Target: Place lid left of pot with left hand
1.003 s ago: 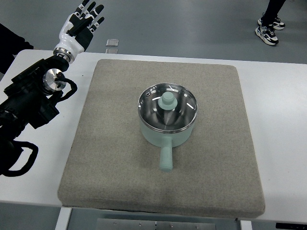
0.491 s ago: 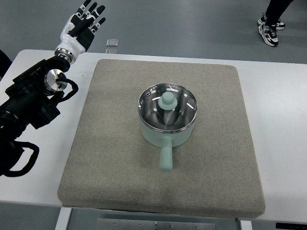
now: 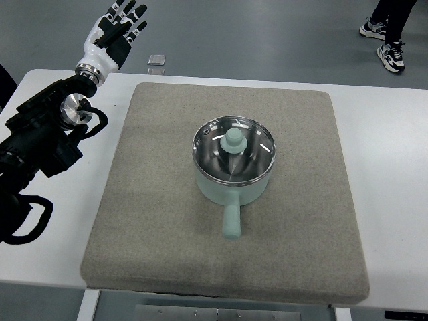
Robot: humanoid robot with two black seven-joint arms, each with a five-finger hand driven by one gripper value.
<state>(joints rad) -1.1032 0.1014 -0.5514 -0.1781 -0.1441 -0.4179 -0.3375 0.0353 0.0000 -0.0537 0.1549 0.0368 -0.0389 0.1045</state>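
The white surface [image 3: 388, 167] spreads under everything, and on it lies the big grey mat [image 3: 147, 221], which carries the mint-green pot [image 3: 231, 187] near its middle, handle pointing toward me. The glass lid [image 3: 234, 148] sits squarely on the pot's rim, its green knob upright at the centre, so nothing of the job is done yet: I have not reached the lid, let alone lifted it or set it down on the bare mat to the pot's left, where there looks to be plenty of room. All of that remains, beginning with a long reach across. My left arm comes in from the left edge, and my left hand [image 3: 114, 37] is raised past the far left corner of the surface, well apart from the pot, its fingers [image 3: 137, 20] spread and released, holding nothing. My right hand does not show at all. Compared with half a second ago, my hand has crept slightly up and away, while pot and lid have not budged; a person's shoes [image 3: 391, 53] at the far right have shifted too.
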